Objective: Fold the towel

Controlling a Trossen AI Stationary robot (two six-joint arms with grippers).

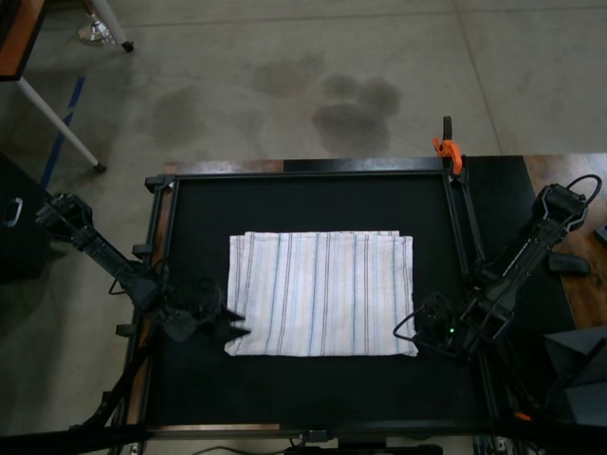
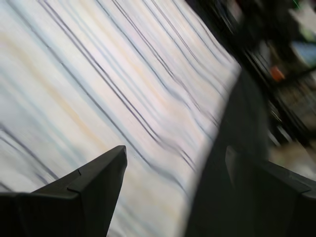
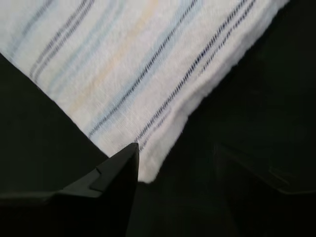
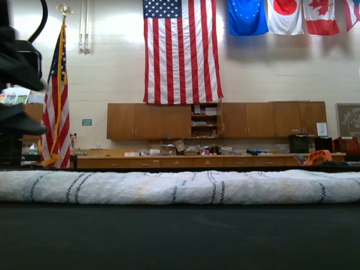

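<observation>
Black matting covers the surface [image 1: 313,389], and going left to right in the top view: the left tool [image 1: 230,325] sits at the towel's near-left corner with its jaws spread apart, nothing between them. My guess is it's parked there to grab that corner for another fold.

Middle of the mat is the towel [image 1: 322,294], lying flat as a neat rectangle. It looks doubled over already, since the right wrist view shows stacked layers at the edge, so I'd say the folding is partway along. Stripes run across its short side.

On the right, the right tool [image 3: 173,163] hovers just beside the towel's near-right corner, jaws parted and empty too. Both arms mirror each other, which makes sense for lifting two corners together.

Around it all: a black frame with an orange clamp [image 1: 448,150] at the far-right corner, stained concrete floor [image 1: 285,76] beyond. The exterior view shows a big American flag [image 4: 181,50] on a white block wall over wooden cabinets [image 4: 169,121].
</observation>
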